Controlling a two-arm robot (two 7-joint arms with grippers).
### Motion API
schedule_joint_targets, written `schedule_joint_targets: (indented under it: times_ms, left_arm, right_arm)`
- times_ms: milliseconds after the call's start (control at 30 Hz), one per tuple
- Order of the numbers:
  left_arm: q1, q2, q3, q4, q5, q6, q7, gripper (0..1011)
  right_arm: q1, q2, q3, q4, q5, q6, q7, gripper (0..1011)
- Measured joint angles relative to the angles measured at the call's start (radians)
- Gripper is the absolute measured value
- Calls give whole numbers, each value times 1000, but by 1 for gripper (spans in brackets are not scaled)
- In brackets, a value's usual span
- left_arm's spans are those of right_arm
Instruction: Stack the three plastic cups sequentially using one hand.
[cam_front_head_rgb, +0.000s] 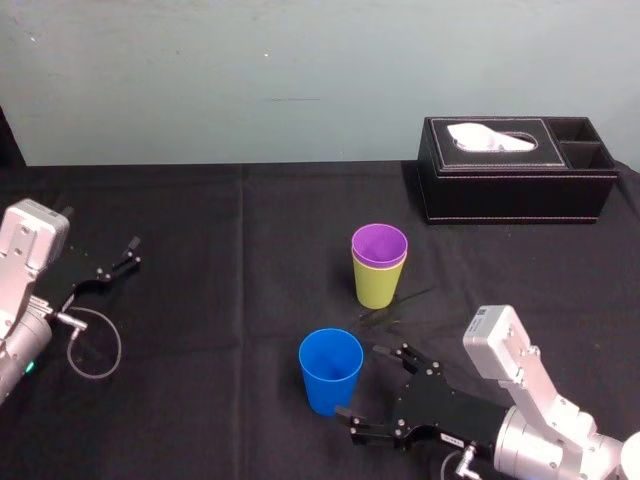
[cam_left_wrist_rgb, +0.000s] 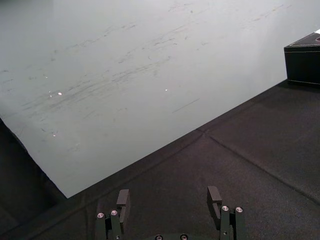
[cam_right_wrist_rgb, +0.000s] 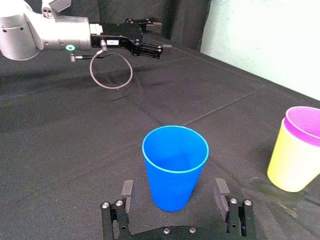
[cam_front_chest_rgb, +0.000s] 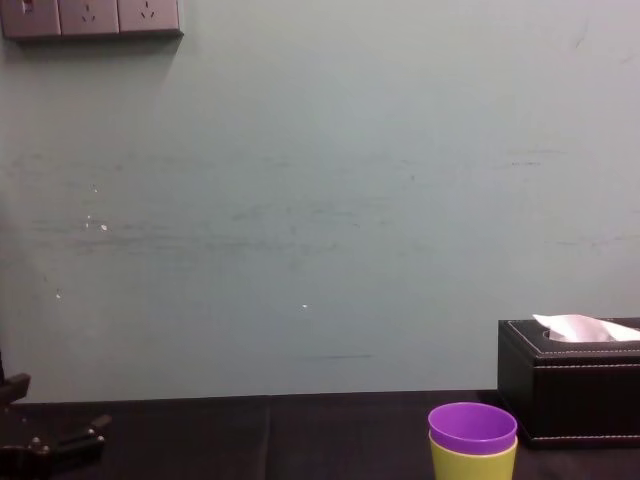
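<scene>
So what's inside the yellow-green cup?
The purple cup sits nested inside the yellow-green cup, its rim sticking out on top. The yellow-green wall hides the purple cup's lower part. The right pincer is open beside the blue cup; the left pincer is parked far left.

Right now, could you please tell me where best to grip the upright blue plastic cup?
Probably its tapered wall at mid-height, coming level from the robot's right: the blue plastic cup stands upright, apart, and the open right gripper faces it. The left gripper rests far left.
</scene>
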Motion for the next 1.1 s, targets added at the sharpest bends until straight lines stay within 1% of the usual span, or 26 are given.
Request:
schedule_joint_targets:
  times_ms: [400,1100]
  left_arm:
    - [0,0,0,0,0,0,0,1010]
    - [0,0,0,0,0,0,0,1010]
  right_arm:
    - [31,-23,-27,23,-10,5,2,1004]
    - [85,-61,-56,64,-15,16,2,1004]
